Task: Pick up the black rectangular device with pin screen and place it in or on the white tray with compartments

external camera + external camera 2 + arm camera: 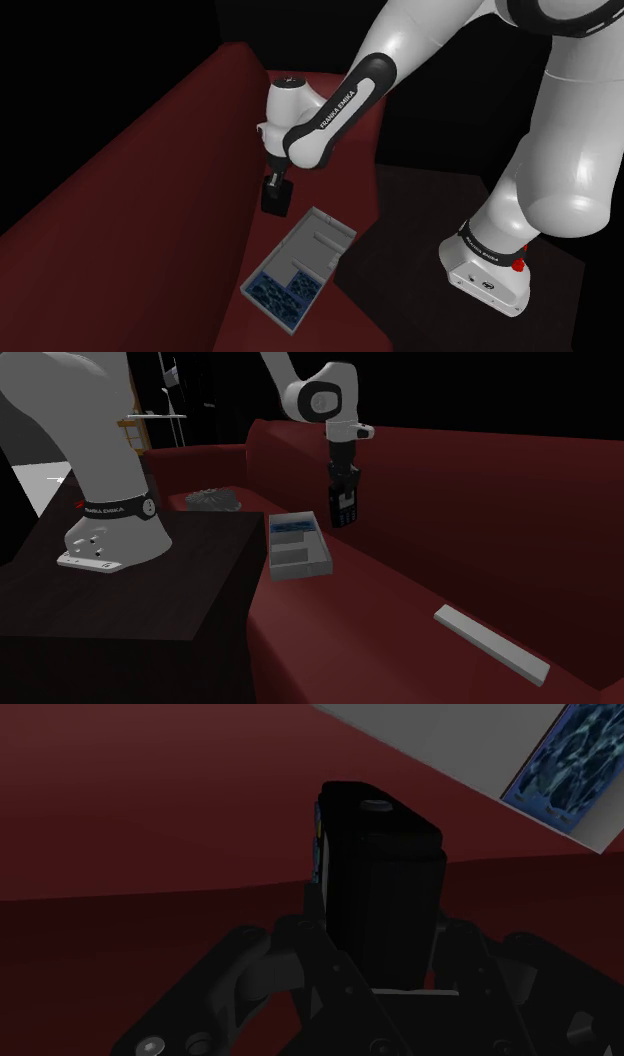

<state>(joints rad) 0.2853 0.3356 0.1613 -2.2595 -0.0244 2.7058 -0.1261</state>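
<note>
Black boxy device (380,884) pinched in the gripper (372,966), hanging over the red sofa (400,592) seat.
The gripper clasps its flat sides at one end; it looks rigid, light and smooth, probably slippery, so those sides suit a grasp better than the pin face; just beyond lies the pale compartmented tray (322,222), a blue pattern in one compartment; close beside the gripper, the sofa back.

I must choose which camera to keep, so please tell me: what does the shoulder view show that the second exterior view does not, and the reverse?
Shoulder view: the white tray from above, with all its compartments laid out. Second exterior view: a grey flat bar lying on the red sofa, and light marks on the black device. Both: the fingers clasp the device above the seat, beside the tray.
</note>
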